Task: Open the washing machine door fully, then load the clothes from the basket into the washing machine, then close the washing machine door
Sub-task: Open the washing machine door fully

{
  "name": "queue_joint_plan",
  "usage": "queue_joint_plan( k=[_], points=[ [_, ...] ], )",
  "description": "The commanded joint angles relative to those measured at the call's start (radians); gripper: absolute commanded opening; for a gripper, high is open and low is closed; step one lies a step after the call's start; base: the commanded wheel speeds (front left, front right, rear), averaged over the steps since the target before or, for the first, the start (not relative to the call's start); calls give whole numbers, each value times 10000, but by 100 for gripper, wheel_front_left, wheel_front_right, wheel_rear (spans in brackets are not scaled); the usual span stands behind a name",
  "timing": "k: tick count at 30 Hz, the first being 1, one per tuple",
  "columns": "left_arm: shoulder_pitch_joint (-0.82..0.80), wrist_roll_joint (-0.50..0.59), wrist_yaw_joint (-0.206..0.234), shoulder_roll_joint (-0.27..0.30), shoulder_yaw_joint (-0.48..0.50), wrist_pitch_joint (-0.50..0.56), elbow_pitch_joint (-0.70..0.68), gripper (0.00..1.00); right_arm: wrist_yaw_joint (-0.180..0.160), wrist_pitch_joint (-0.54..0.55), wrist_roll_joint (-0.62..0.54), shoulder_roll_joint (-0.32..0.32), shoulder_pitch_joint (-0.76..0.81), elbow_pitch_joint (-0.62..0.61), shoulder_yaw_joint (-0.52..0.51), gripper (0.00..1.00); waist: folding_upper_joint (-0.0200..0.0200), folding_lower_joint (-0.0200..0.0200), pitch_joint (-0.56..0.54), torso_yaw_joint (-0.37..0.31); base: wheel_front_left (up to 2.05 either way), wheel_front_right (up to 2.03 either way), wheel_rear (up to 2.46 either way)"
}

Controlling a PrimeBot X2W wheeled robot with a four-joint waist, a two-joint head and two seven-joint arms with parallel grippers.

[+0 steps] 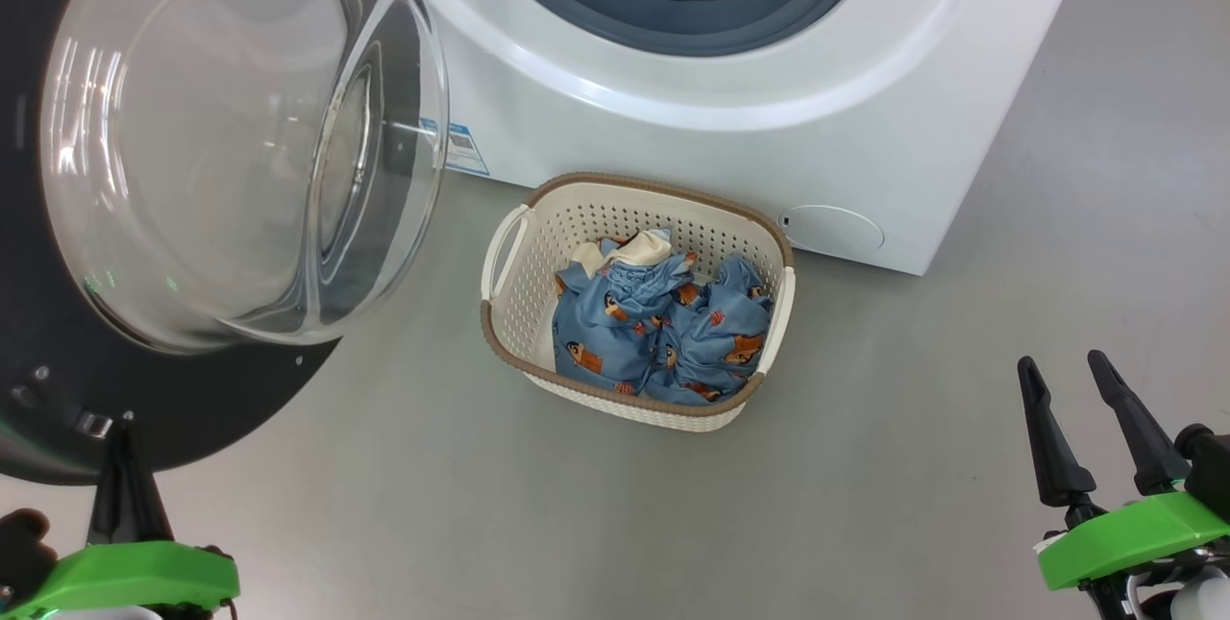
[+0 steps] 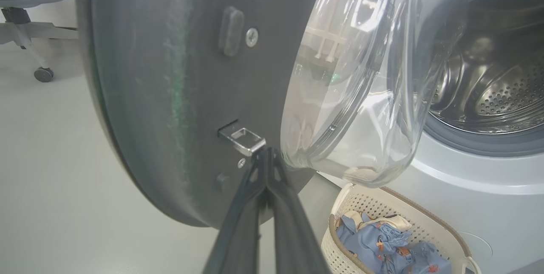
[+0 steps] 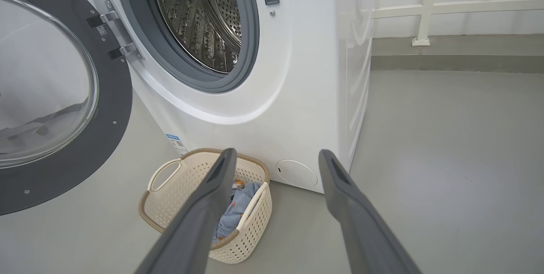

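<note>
The washing machine door (image 1: 231, 149) is standing swung wide open to the left of the washing machine (image 1: 673, 149), its inner side and bulging glass bowl facing the head camera. The left gripper (image 1: 122, 433) is sitting low at the door's black rim with its fingers pressed together, pinching nothing. In the left wrist view its tips (image 2: 265, 151) are pointing up right beneath the small metal latch (image 2: 244, 140) on the rim; whether they are touching it is hard to tell.

The right gripper (image 1: 1062, 362) is hovering over the grey floor (image 1: 865, 505), well to the right of the basket (image 1: 519, 312), its two fingers spread apart and holding nothing. In the right wrist view that gripper (image 3: 277, 154) is looking toward the washing machine's front and the steel drum (image 3: 199, 19).

The basket is standing on the floor just in front of the washing machine, below its opening and beside the round filter cap (image 1: 834, 233). The clothes (image 1: 663, 332) are lying bunched inside the basket, toward its right side, with a cream piece at the top of the heap. A blue label (image 1: 464, 149) is showing on the washing machine's front near the door.
</note>
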Motion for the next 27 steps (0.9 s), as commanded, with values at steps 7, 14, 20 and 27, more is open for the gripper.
queue_joint_plan(
  k=[7,14,20,27],
  points=[
    [-829,309,-74,469,1016,-168,43,0,40,-132,44,-211,-140,-251,179,100,0,0,-25,18,0,0,0],
    [-1234,593,-210,499,1542,-168,558,0,40,-132,47,-255,-164,-246,162,100,0,0,18,22,0,0,0],
    [-1649,829,-335,631,1929,-168,1134,0,40,-132,38,-298,-199,-256,167,100,0,0,84,-6,0,0,0],
    [-2170,1093,-437,791,2445,-168,1851,0,40,-132,21,-367,-225,-291,156,100,0,0,238,-62,0,0,0]
  ],
)
